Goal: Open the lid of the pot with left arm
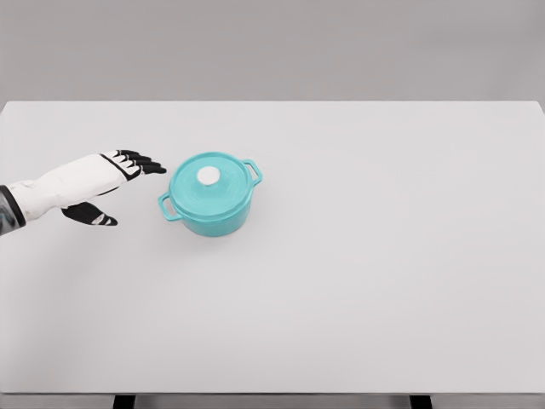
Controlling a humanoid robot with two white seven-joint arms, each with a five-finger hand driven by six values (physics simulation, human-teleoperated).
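From the head view, the teal pot (210,194) sits on the white counter (383,281), its lid (208,181) on. The left hand (115,175) is just left of the pot, fingers spread, not touching. Right of the pot is lots of room.

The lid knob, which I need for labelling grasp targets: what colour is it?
White, on the teal lid of the pot; the knob shows best in the head view.

My left arm (51,189): smooth white shell | grey band at the picture's edge | my left hand (115,175): white back, black fingers (140,160) | black thumb with white patch
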